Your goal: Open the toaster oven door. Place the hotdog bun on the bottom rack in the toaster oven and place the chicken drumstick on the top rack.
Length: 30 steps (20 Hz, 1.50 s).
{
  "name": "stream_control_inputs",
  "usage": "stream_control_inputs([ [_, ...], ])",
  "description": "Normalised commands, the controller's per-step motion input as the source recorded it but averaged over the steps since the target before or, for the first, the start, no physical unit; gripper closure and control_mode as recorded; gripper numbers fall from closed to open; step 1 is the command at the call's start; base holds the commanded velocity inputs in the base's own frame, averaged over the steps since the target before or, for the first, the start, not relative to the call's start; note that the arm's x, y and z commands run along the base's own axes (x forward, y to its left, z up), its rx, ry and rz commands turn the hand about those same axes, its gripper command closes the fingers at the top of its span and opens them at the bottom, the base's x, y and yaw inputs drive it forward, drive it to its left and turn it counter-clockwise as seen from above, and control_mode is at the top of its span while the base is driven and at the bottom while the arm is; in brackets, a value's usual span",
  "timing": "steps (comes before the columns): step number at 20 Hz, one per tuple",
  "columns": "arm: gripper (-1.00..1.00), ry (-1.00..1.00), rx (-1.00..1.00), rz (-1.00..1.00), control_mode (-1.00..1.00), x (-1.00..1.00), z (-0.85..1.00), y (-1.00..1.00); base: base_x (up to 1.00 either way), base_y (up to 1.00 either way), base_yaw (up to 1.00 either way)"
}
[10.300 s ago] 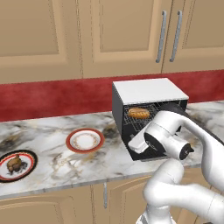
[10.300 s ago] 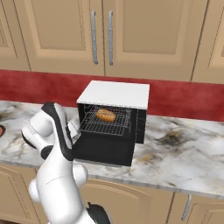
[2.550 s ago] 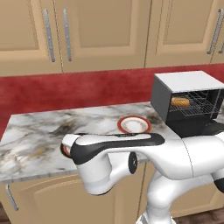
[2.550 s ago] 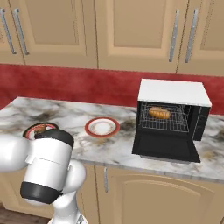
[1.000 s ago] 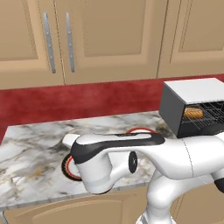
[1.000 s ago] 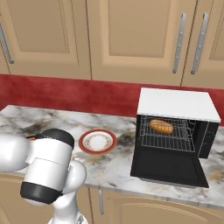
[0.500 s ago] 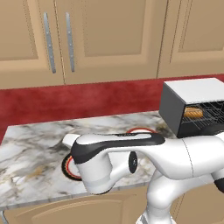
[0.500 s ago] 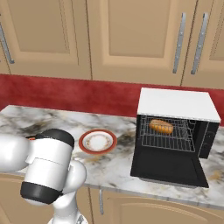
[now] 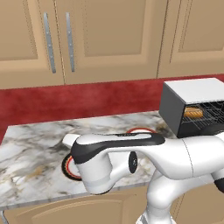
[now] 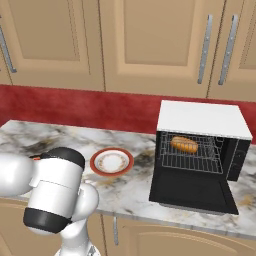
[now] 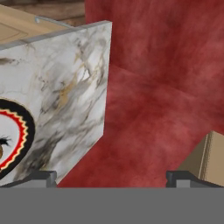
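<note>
The toaster oven point(image 10: 202, 150) stands on the marble bench point(image 10: 125, 192), its toaster oven door point(image 10: 192, 192) folded down flat onto the bench toward the camera; the hotdog bun point(image 10: 184, 145) lies on a wire rack point(image 10: 192, 155) inside, toward the 11 o'clock corner of the cavity; which of the two racks it is, I cannot tell. In the left base view the same oven point(image 9: 192, 105) sits at 2 o'clock with the bun point(image 9: 193, 113) seen through its open front. At about 9 o'clock from the oven in the right base view lies a red-rimmed plate point(image 10: 111, 161), bare of food, well apart from the door. The robot's white arm point(image 9: 144, 157) stretches across the lower half of the left base view and covers most of a second, dark-rimmed plate point(image 9: 70, 166) at 8 o'clock as well as part of the red-rimmed plate point(image 9: 140, 130) behind it; in the right base view the arm's bulk point(image 10: 50, 195) blocks the bench's left end. The hand view gives what the base views do not: the dark plate point(image 11: 13, 140) with a red zigzag band at 9 o'clock, the bench's edge point(image 11: 106, 87), and the red wall point(image 11: 162, 87) beyond; the claw point(image 11: 111, 177) has its tips set wide apart at the bottom corners, with nothing between them; a small brown sliver at the plate's left edge is too cut off to name. Wooden cabinets point(image 10: 125, 40) hang above the red wall.
</note>
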Motion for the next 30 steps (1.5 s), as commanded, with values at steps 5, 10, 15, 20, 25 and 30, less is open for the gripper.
stream_control_inputs([
  [5,-1.00,0.00,0.00,0.00,-1.00,0.00,0.00,0.00,0.00,0.00,0.00],
  [10,-1.00,0.00,0.00,0.00,-1.00,0.00,0.00,0.00,0.00,0.00,0.00],
  [15,-1.00,0.00,0.00,0.00,-1.00,0.00,0.00,0.00,0.00,0.00,0.00],
  [20,-1.00,0.01,0.00,-0.01,-1.00,-0.02,0.00,0.00,0.00,0.00,0.00],
  [25,-1.00,-0.02,0.01,-0.05,-1.00,0.00,0.15,0.00,0.00,0.00,0.00],
  [30,-1.00,0.00,-0.03,-0.07,-1.00,-0.01,0.43,-0.02,0.00,0.00,0.00],
])
